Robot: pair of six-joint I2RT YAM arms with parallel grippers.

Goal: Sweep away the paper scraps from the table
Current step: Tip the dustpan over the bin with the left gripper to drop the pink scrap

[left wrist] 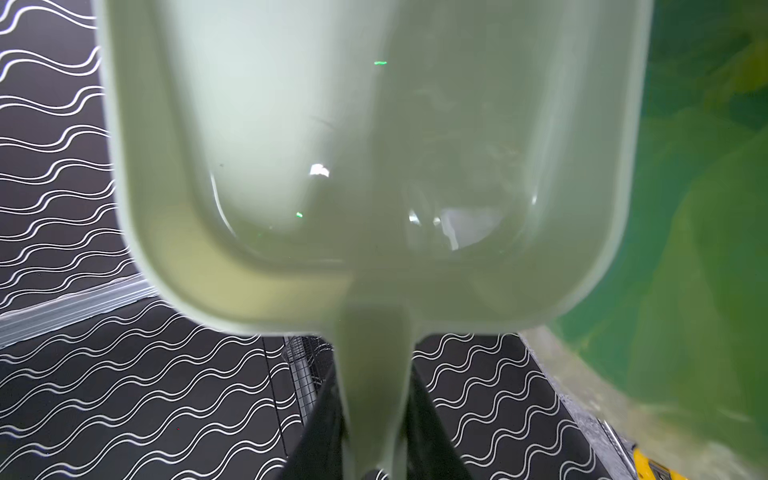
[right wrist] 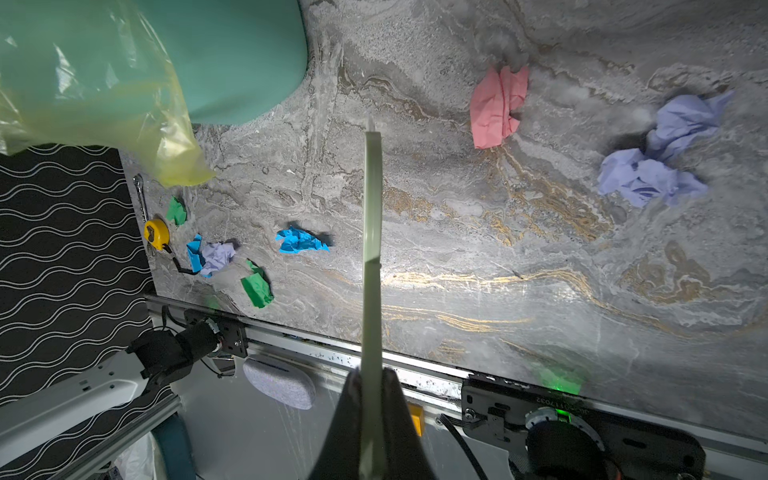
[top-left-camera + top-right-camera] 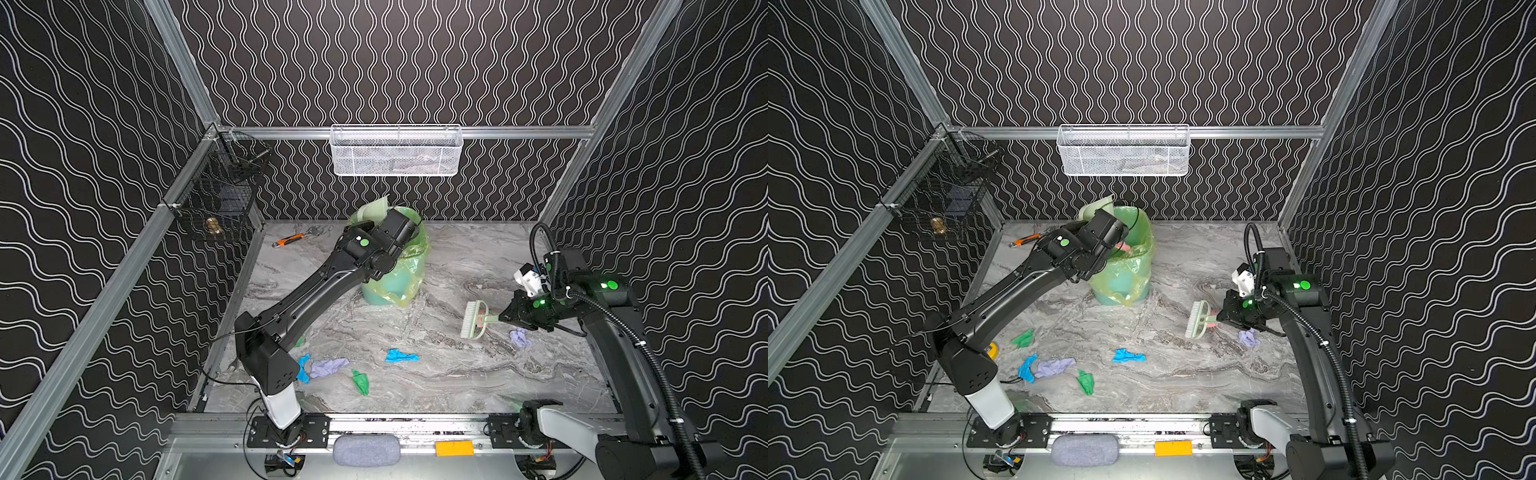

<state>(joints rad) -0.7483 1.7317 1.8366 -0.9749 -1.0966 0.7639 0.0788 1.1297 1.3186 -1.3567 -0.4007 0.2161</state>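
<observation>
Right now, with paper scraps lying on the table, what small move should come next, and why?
Probably the left tool should bring the dustpan down from the lined bin to the table: it looks empty, while the brush in the right tool hangs near the pink scrap and the lilac scrap.

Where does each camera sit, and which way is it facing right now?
Both top views: high over the near rail, looking down the table toward the back wall; left arm and right arm show.
Left wrist: on the left arm, facing into the dustpan beside the bin; left gripper clamps its handle.
Right wrist: looking along the brush at paper scraps; right gripper shows.
Shared: right wrist and top views show the same scraps and bin.
</observation>
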